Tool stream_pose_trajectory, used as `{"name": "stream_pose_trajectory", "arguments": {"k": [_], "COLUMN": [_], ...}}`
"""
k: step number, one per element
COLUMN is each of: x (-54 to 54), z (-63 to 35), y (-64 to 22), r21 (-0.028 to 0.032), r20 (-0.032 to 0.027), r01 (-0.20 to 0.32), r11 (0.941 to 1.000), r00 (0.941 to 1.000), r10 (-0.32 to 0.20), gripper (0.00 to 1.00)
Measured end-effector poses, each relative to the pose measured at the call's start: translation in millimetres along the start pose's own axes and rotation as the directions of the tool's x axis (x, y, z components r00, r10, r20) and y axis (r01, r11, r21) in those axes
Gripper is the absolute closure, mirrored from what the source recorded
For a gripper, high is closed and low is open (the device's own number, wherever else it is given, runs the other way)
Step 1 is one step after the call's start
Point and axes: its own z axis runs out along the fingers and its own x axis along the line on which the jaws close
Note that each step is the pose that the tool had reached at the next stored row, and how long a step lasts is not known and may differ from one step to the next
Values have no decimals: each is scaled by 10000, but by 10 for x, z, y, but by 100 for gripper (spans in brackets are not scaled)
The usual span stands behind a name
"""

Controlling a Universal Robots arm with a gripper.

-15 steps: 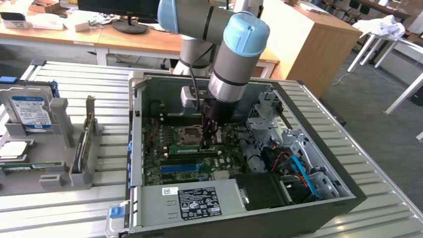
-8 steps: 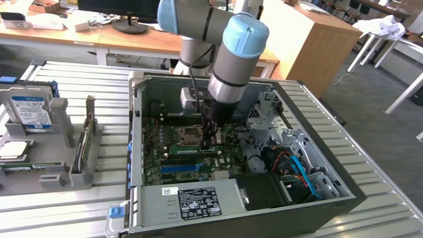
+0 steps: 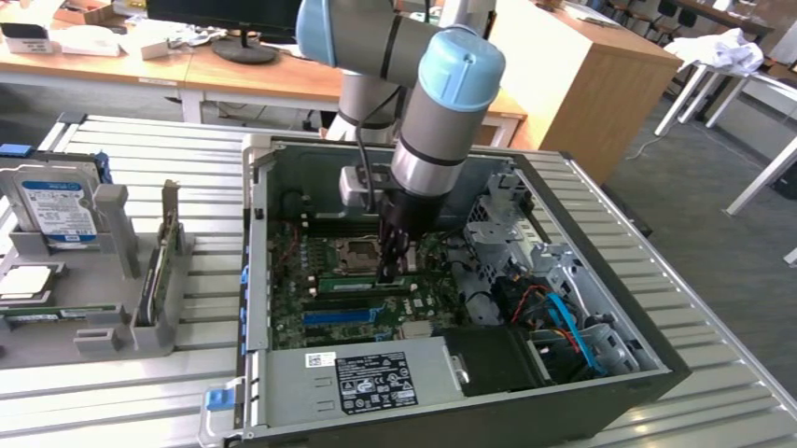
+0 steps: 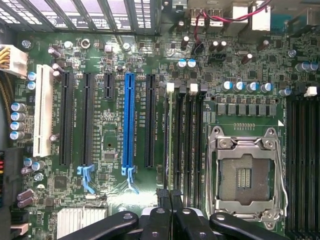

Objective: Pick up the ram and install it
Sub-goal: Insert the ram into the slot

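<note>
Between the blue slot [image 4: 129, 120] and the processor socket [image 4: 245, 172], the ram [image 4: 172, 140] stood on edge in one of the long memory slots, so the wrist view caught it as a thin greenish line running the slot's length. It sat that way because that is how it goes in: contacts down, top edge up for pushing. A white latch [image 4: 170, 87] stood at one end of its slot, and I could not tell whether it had clicked home.

The gripper [image 4: 169, 196] was at the opposite end of the stick, its two black fingers [image 4: 162, 202] drawn together with no gap showing between the tips (whether they pinched the thin top edge or merely bore down on it, I could not tell). Working at an end rather than the middle looked to me like a way of putting force right by a latch. By that reading the work was at the seating stage, with the pick-up done.

In the exterior view the arm [image 3: 449, 93] hung vertically into the open computer case [image 3: 256, 280], which lay on its side on the slatted table [image 3: 149, 159]. That posture put the motherboard [image 4: 112, 130] flat and face up, so a downward push would go squarely into the slot. On the exterior view's left, outside the case, a grey holder [image 3: 118, 317] kept a hard drive [image 3: 56, 210] propped up, presumably so that parts could be taken from above.
</note>
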Motion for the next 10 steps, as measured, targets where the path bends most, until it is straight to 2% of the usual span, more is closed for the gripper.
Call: {"name": "stream_pose_trajectory", "arguments": {"k": [8,9,10], "x": [0,0,0], "z": [1,2,2], "y": [1,1,1], "r21": [-1,-1,-1], "r20": [0,0,1], "r01": [0,0,0], "r11": [10000,10000,10000], "r00": [10000,10000,10000], "r10": [0,0,0], "gripper": [88,87,82]}}
